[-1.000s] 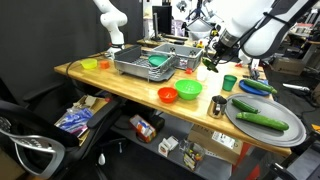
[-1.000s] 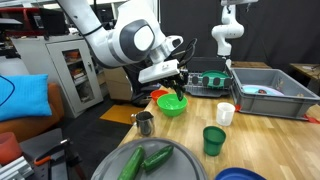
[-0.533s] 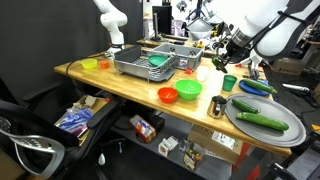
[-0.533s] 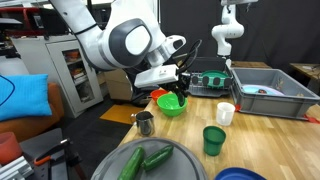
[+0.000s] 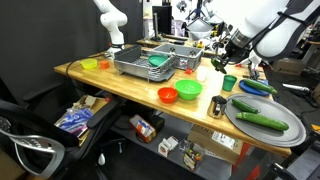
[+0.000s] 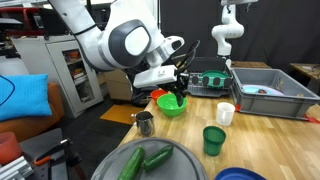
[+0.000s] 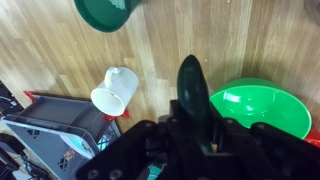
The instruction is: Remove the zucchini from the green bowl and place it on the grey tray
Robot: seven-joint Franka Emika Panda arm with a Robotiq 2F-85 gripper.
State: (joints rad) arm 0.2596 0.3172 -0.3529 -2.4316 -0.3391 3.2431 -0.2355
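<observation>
My gripper is shut on a dark green zucchini that sticks out past the fingers. The green bowl lies just beside it in the wrist view and looks empty. In the first exterior view the gripper hangs above and to the right of the green bowl. The grey tray sits at the table's end and holds two other zucchinis.
An orange-red bowl, a small green cup, a white cup and a metal cup stand round the bowl. A wire rack and a yellow-green bowl lie farther off.
The arm has shifted a little and moved the gripper with the zucchini sideways above the table. Hardly any motion in the last half second.
</observation>
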